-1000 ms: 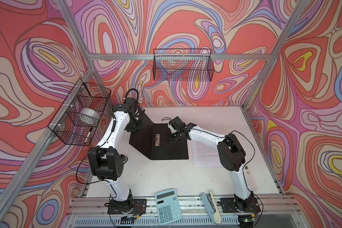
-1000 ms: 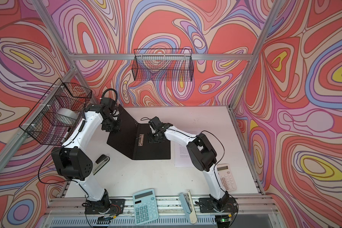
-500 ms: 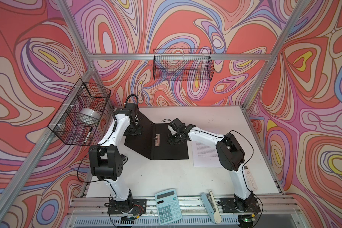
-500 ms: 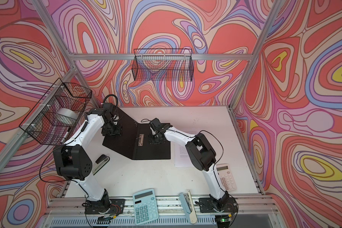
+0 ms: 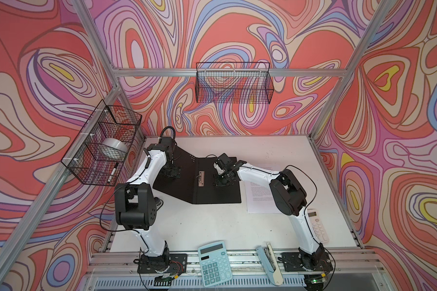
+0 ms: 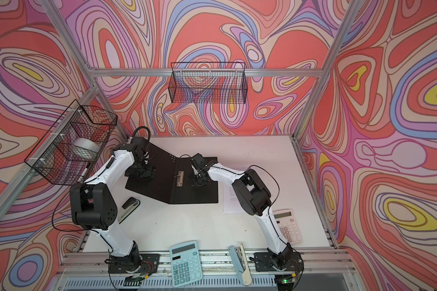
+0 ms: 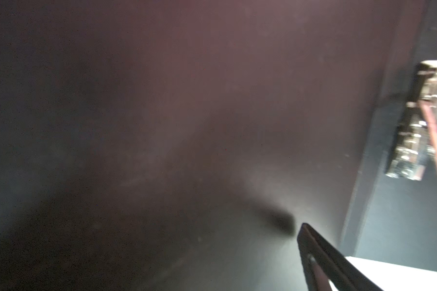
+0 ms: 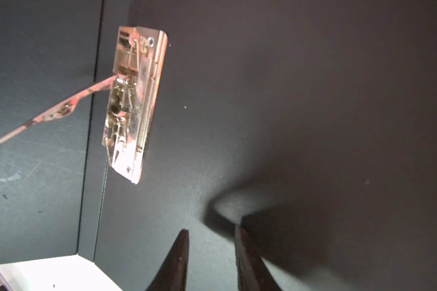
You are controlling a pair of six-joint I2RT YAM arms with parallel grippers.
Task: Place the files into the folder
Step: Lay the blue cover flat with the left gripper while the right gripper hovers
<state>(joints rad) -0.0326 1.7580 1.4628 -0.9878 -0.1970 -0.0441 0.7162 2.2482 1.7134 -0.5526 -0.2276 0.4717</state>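
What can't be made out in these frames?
files: print too small to read in both top views; the right arm covers part of the sheet.
folder: lies open, so its outer face is hidden; the left wrist view shows its cover only as dark blur.
left gripper: partly blocked by its own wrist in both top views; the left wrist view catches only one of its fingers.
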